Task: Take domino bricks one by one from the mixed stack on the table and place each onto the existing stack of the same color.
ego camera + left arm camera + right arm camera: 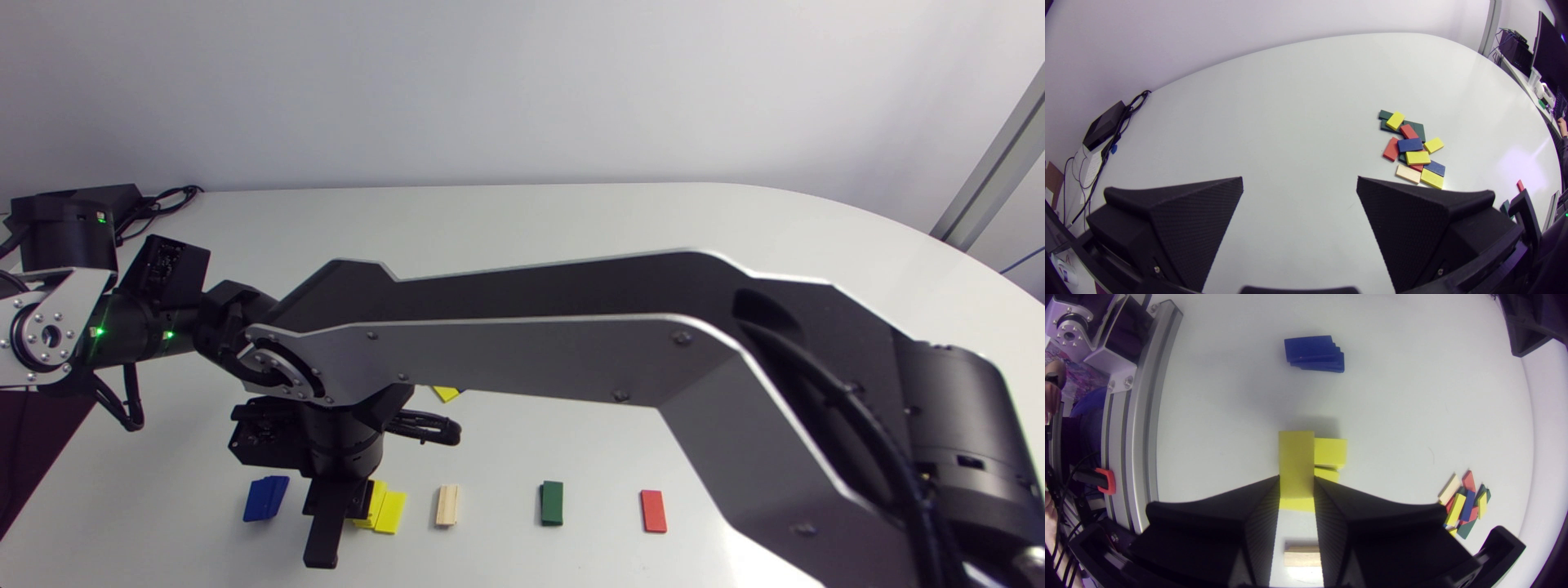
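My right gripper (pixel 1296 479) is shut on a yellow brick (pixel 1295 457), held flat, its fingers on the brick's two long sides. The brick hangs just beside and over the yellow stack (pixel 1331 453). In the head view the right gripper (pixel 326 523) is near the table's front edge, between the blue stack (pixel 266 498) and the yellow stack (pixel 390 511). The mixed pile (pixel 1412 149) lies ahead of my left gripper (pixel 1300 181), off to one side. That gripper is open and holds nothing. The right arm hides most of the pile in the head view.
Along the front edge, past the yellow stack, lie a wood-coloured brick (pixel 447 505), a green stack (pixel 552 502) and a red brick (pixel 653 510). A black box with cables (pixel 82 204) sits at the far left corner.
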